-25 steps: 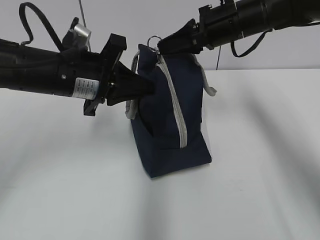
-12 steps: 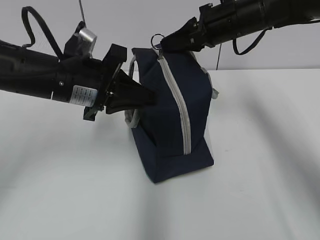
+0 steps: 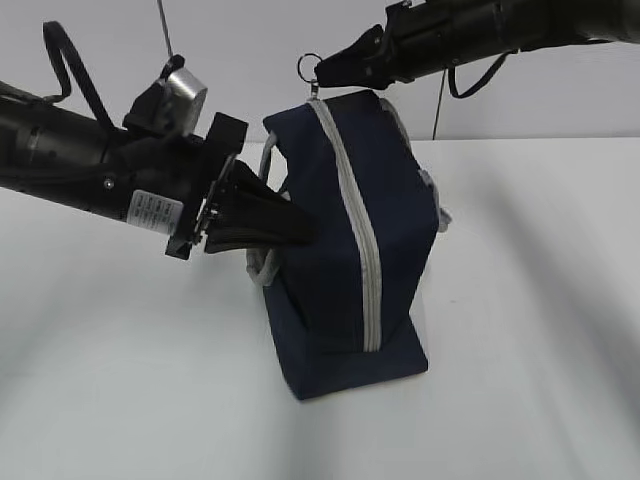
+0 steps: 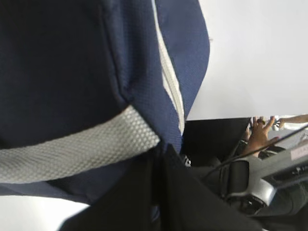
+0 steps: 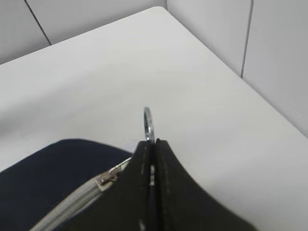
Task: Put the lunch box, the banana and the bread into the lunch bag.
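The navy-blue lunch bag point(image 3: 345, 250) stands tilted on the white table, its grey zipper point(image 3: 360, 230) closed along the side that faces me. My right gripper point(image 3: 322, 70) is shut on the metal ring pull point(image 3: 308, 66) at the bag's top corner; the ring point(image 5: 148, 124) sticks out above the shut fingertips in the right wrist view. My left gripper point(image 3: 305, 230) is shut on the bag's fabric at its left side, beside the grey webbing handle point(image 4: 77, 151). The lunch box, the banana and the bread are not in view.
The white table point(image 3: 520, 330) spreads around the bag, its far edge meeting a pale wall point(image 5: 250, 43). A cable point(image 3: 165, 25) hangs behind the left arm.
The bag has shifted and tipped more upright, its top swinging right. My right gripper has moved with the ring pull; the left gripper has shifted slightly right and down with the fabric.
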### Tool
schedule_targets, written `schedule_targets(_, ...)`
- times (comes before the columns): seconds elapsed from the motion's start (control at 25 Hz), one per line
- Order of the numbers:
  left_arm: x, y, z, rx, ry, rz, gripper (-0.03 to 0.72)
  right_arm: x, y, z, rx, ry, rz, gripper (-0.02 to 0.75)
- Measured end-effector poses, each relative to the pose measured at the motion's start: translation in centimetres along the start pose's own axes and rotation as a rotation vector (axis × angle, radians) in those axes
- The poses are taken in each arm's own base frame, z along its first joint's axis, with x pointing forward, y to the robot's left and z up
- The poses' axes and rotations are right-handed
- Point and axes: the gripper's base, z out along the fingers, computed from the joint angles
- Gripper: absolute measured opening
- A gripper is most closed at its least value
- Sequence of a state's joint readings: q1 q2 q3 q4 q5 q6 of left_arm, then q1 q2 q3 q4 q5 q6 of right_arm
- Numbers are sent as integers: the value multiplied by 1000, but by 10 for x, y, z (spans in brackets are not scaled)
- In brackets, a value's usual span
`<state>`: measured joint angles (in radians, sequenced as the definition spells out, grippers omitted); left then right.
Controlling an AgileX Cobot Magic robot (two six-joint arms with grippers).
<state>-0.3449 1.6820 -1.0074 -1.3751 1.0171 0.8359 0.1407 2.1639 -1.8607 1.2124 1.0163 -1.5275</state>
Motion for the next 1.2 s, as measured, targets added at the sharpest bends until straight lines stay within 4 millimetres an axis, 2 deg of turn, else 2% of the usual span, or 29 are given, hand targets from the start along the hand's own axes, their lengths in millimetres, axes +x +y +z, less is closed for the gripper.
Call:
schedule_targets(0.16,2,-1,0,7,24,8,3,-1,-13,7,23,-14,3,-16)
schedule_targets(0.4,4,0,0,4,40,16,3,17,-32,20,95,48,46,-16)
schedule_targets(0.64,5,0,0,-1,50,22,3,40,-40,33,93,82,95,-16)
schedule_targets(0.8,4,0,0,-2,51,27,9,40,-41,31,71,81,95,-16)
schedule_targets(0.88,0,-1,-3,-6,45,42,69,37,-42,28,64,78,81,-16)
schedule_targets(0.92,-3,-2,-4,-8,39,51,137,33,-42,26,59,74,70,-16)
schedule_targets(1.08,-19,-1,-22,-17,-23,59,489,24,-43,20,39,67,36,-16)
schedule_targets(1.16,-28,2,-34,-26,-60,37,571,22,-42,19,32,69,32,-16)
schedule_targets(1.2,-31,3,-39,-28,-77,17,587,22,-42,19,31,71,32,-16)
